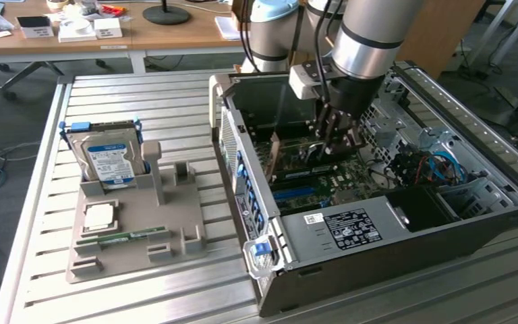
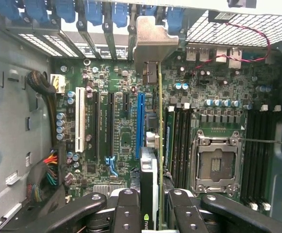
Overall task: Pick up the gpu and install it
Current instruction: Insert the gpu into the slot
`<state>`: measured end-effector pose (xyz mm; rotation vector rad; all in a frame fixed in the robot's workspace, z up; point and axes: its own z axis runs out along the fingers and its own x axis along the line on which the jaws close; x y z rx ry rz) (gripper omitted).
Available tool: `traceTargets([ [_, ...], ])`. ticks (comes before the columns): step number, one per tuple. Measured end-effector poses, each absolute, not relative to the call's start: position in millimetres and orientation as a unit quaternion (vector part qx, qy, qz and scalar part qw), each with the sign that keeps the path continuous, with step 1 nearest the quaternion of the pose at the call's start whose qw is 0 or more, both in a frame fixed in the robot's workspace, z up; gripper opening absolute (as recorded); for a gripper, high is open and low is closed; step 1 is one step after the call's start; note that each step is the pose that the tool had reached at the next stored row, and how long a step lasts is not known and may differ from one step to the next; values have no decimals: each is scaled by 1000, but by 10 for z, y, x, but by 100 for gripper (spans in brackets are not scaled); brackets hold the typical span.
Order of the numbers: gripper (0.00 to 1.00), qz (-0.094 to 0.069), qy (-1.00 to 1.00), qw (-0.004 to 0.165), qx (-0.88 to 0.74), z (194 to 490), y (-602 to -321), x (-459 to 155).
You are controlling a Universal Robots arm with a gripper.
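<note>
The open computer case [image 1: 268, 270] lies on the slatted table, and my gripper [image 1: 336, 143] reaches down into it from above. In the wrist view the gripper [image 2: 153, 213] is shut on the gpu [image 2: 159, 121], seen edge-on as a thin green card with its black fan side between the black fingers [image 2: 126, 208]. Its silver end bracket [image 2: 153, 43] sits at the case's rear slot openings. The card stands upright over the motherboard, just beside the long blue slot [image 2: 140, 121]. In the exterior view the gpu [image 1: 311, 152] shows below the fingers, close to the board.
A grey holder [image 1: 133, 229] on the table carries a silver hard drive [image 1: 106, 158], a processor [image 1: 100, 216] and a memory stick [image 1: 129, 236]. Inside the case are an empty processor socket [image 2: 216, 165], memory slots [image 2: 179, 136] and cables [image 1: 430, 165]. Case walls hem the gripper in.
</note>
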<state>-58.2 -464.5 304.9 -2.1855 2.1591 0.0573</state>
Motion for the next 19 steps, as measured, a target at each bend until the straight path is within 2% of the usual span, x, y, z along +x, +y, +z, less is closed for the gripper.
traceTargets([
  [19,27,19,702,34,-711,2788,-4683,-627],
])
